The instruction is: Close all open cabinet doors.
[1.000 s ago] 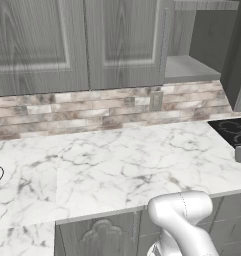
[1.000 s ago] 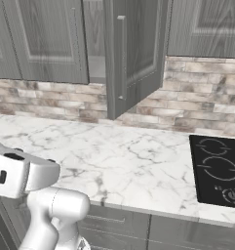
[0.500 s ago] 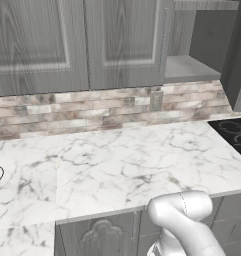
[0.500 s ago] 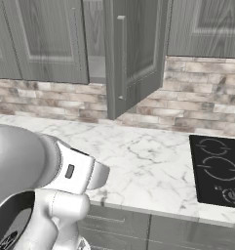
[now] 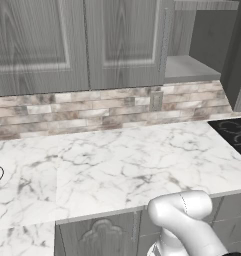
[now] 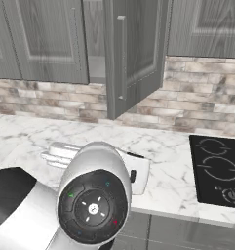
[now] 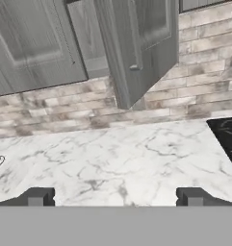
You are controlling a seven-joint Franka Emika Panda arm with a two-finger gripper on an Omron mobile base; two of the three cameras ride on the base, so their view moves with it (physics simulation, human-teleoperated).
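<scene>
One cabinet door [image 7: 136, 48] juts out above the white marble counter [image 7: 117, 158], black cooktop [image 7: 226, 137] to its right; gripper [image 7: 115, 197] spread wide, holding nothing.

No readable text, label, brand, number or sign anywhere. Only ring markings and small unlettered control symbols on the black cooktop [image 6: 219, 172], and small coloured dots without lettering on the dark round cap of the arm's joint.
</scene>
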